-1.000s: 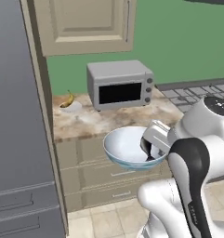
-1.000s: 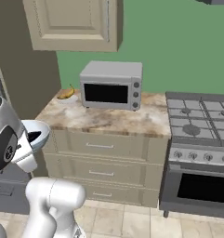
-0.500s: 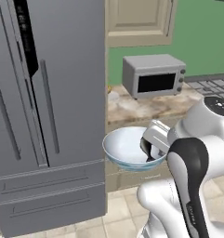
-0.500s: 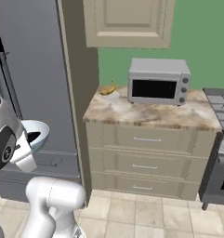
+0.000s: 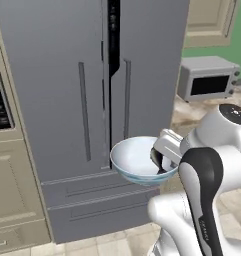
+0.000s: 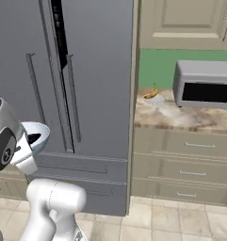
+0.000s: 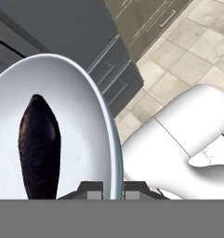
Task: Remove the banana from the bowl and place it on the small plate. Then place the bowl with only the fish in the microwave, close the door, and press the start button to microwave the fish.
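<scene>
Base has swung left toward the fridge (image 5: 92, 90); gripper (image 7: 107, 189) stays clamped on bowl (image 5: 137, 160) rim, fish (image 7: 39, 144) inside, banana (image 6: 152, 92) left on counter — heading to microwave.

Tall grey fridge (image 5: 92, 100) (doors shut); silver toaster oven (image 6: 204, 84) on marble counter (image 6: 181, 117); drawers (image 6: 185, 164) below.
</scene>
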Controlling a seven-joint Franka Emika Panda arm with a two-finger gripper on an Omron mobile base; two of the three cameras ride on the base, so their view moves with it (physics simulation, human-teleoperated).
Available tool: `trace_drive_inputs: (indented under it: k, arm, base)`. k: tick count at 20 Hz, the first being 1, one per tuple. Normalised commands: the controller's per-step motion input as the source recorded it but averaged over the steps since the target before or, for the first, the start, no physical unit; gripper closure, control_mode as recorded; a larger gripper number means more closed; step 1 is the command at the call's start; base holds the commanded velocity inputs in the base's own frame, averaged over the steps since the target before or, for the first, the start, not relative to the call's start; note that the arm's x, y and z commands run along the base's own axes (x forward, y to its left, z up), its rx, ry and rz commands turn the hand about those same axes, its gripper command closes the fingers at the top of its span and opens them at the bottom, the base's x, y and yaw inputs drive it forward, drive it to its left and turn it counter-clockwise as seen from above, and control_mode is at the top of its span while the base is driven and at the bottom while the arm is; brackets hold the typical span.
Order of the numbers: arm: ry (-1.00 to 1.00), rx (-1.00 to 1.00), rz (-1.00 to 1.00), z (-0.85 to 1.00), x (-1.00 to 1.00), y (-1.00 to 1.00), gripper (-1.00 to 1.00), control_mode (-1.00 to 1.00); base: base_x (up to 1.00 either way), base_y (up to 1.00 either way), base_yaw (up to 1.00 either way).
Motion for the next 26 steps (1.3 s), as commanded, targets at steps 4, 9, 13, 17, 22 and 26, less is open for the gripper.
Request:
trace_drive_inputs:
  k: [4, 9, 13, 17, 22, 26]
  arm:
    - [0.00, 0.00, 0.00, 0.00, 0.00, 0.00, 1.00, 1.00]
    - [0.00, 0.00, 0.00, 0.00, 0.00, 0.00, 1.00, 1.00]
    - [0.00, 0.00, 0.00, 0.00, 0.00, 0.00, 1.00, 1.00]
    - [0.00, 0.00, 0.00, 0.00, 0.00, 0.00, 1.00, 1.00]
    - [0.00, 0.00, 0.00, 0.00, 0.00, 0.00, 1.00, 1.00]
    - [0.00, 0.00, 0.00, 0.00, 0.00, 0.00, 1.00, 1.00]
  base:
    - [-0.25, 1.00, 0.00]
    - [-0.43, 1.00, 0.00]
    - [-0.11, 1.00, -0.01]
    - [0.09, 0.99, -0.06]
    - [0.19, 0.75, -0.05]
    - [0.43, 0.40, -0.07]
